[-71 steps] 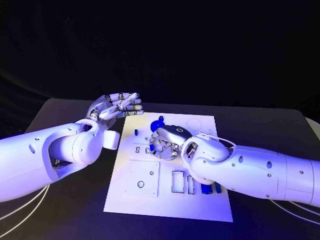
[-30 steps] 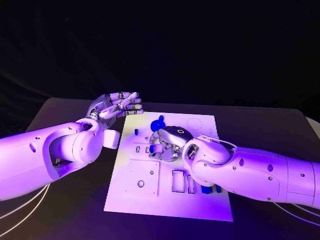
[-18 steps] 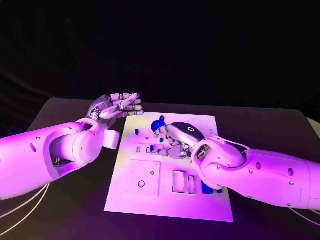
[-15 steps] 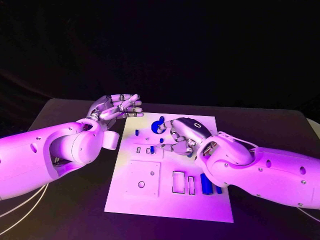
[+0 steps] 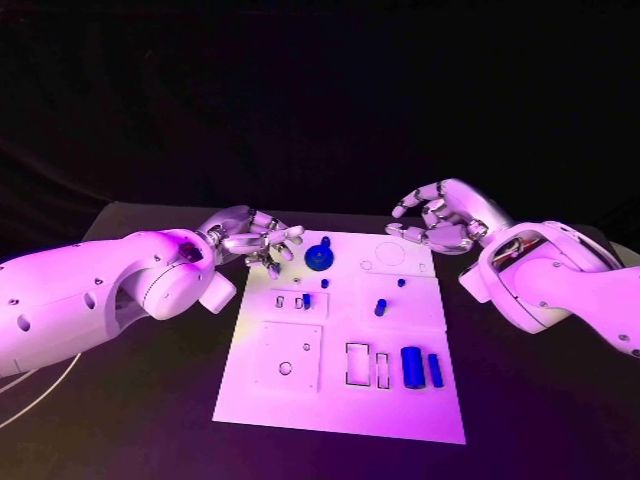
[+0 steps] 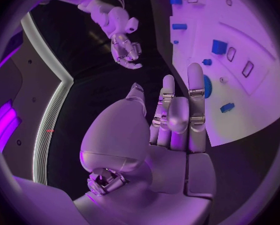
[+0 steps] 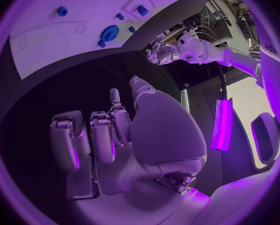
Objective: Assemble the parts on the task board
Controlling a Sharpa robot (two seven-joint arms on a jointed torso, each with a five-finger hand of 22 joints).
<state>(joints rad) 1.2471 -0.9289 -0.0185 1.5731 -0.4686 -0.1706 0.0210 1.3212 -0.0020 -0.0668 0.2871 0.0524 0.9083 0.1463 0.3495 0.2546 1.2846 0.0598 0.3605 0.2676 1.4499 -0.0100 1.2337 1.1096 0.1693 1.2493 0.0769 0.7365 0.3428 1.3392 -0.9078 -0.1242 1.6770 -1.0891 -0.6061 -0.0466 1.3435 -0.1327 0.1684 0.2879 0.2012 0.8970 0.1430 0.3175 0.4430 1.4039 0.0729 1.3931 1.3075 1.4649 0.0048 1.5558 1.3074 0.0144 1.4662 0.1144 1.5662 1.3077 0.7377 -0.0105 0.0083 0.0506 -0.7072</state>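
Open room: the flat white rectangular task board (image 5: 284, 400) lies mid-table on the matte black table (image 5: 551, 400), with bare black surface along both long edges.
Left hand (image 5: 255, 240): empty, fingers spread, at the board's far left corner.
Right hand (image 5: 443, 215): empty, fingers loosely curled, beyond the far right corner.
Parts: a round blue disc part (image 5: 320, 257) near the far edge; an upright blue cylinder part (image 5: 411, 362) near the right edge.

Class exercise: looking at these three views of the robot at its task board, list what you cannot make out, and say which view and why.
- Head view: whether the small blue parts are seated in the task board or lie loose; too small.
- Head view: the board's edge under the left hand; the fingers cover it.
- Right wrist view: the board's near half; cut off by the circle's rim beyond the right hand.
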